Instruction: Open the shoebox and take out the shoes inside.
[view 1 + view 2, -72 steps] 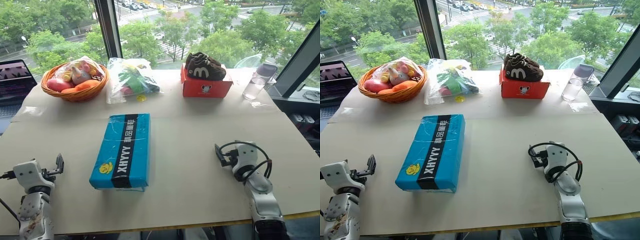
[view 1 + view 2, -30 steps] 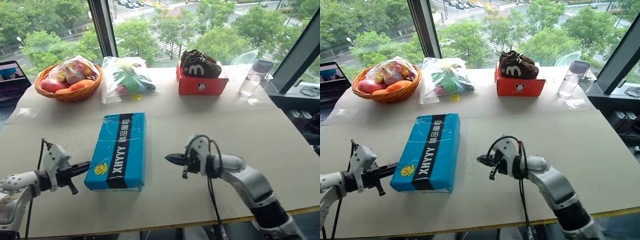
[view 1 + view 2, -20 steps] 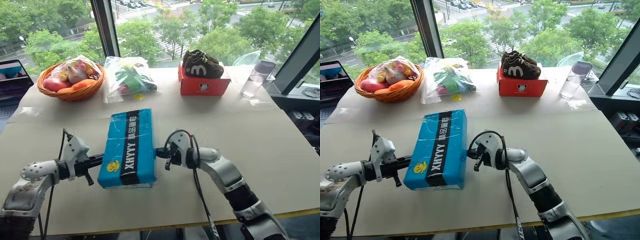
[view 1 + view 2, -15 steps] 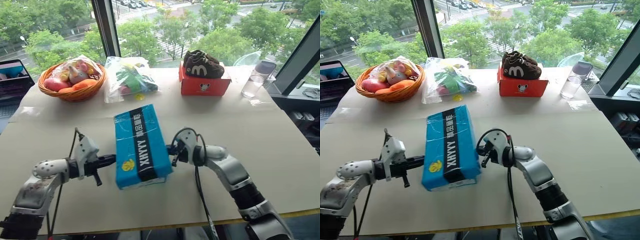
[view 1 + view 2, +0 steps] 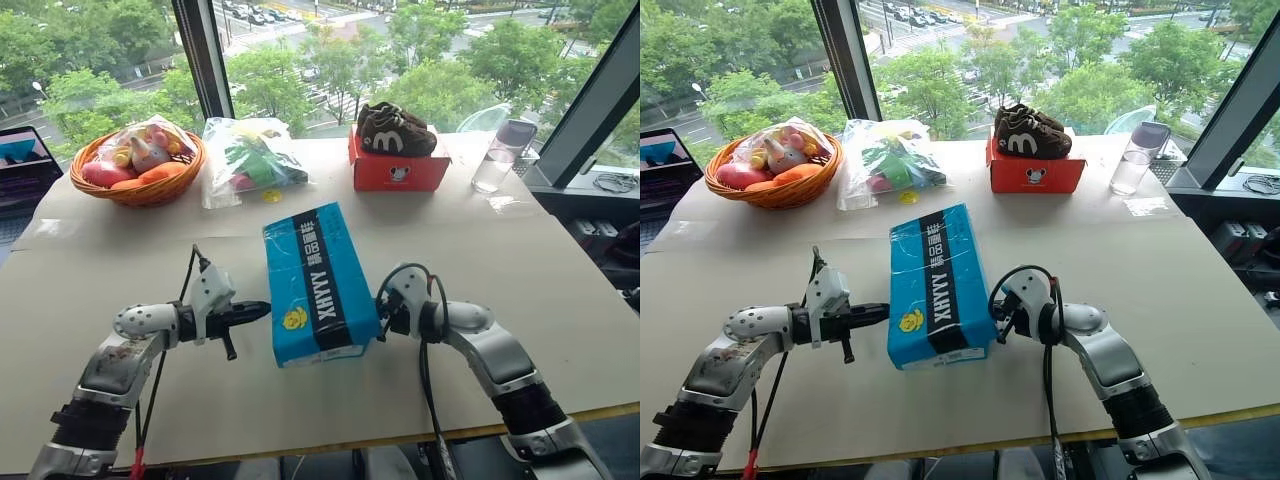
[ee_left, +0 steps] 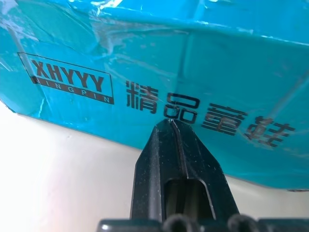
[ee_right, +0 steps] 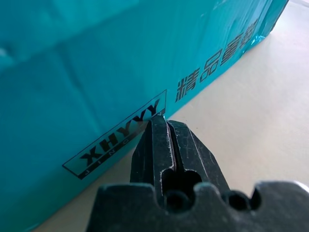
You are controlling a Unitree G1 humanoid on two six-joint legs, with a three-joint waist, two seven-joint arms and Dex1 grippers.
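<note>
Sitting skewed near the middle front of the table (image 5: 560,270), the blue shoebox (image 5: 318,282) has its lid down and its near end swung toward the robot's right, where a second ago it lay square and further left; the left gripper (image 5: 262,308), fingers pressed together, has come in to point at one long side, and the right gripper (image 5: 381,313), also closed, sits against the other; judging from this, the box has only been nudged and turned, so opening is not yet begun and the shoes remain unseen; behind stand a fruit basket (image 5: 137,165), a plastic bag (image 5: 248,156), a red box (image 5: 398,171) carrying brown shoes (image 5: 396,129), and a cup (image 5: 499,155); windows beyond show trees.
</note>
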